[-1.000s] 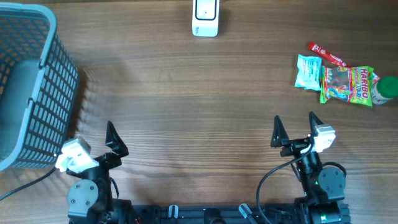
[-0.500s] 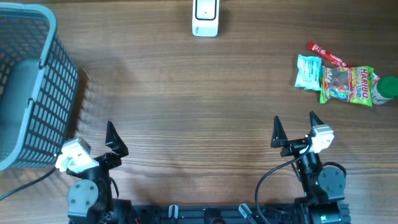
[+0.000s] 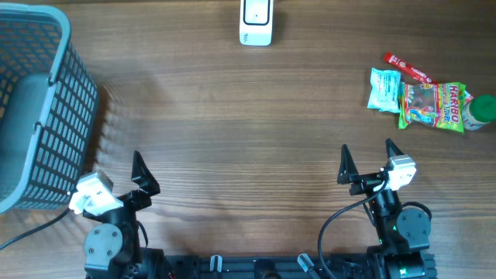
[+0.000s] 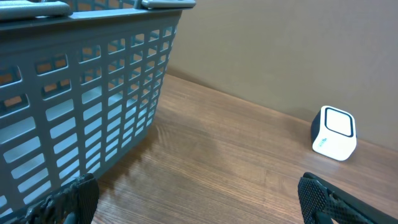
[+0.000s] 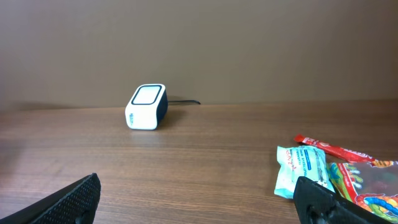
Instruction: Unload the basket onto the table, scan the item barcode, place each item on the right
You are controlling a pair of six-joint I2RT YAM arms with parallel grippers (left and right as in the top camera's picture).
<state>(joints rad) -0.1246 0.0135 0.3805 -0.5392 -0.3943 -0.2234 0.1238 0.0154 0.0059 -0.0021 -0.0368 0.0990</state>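
Wood-grain brown runs across the whole desk (image 3: 232, 116), and the white barcode scanner (image 3: 256, 22) at its far edge serves as the marker for everything else. Well to the scanner's right and somewhat nearer the arms lies a small heap of goods: a teal packet (image 3: 383, 89), a green gummy bag (image 3: 432, 106) touching it, a thin red stick pack (image 3: 408, 68) at the heap's far side, and what looks like a green bottle cap (image 3: 482, 111) at the frame edge, though too little of it shows to be sure. Far to the scanner's left stands the grey slatted basket (image 3: 35, 101). Both arms sit at the near edge, well apart from scanner and goods. The right end effector (image 3: 366, 147) is spread wide and empty; the left end effector (image 4: 199, 202) is likewise spread and holds nothing. The heap lies ahead and to the right of the right end effector, which is plainly the nearer one. The gummy bag's long axis runs roughly sideways across the desk, so a grip across its short width seems the likelier approach.
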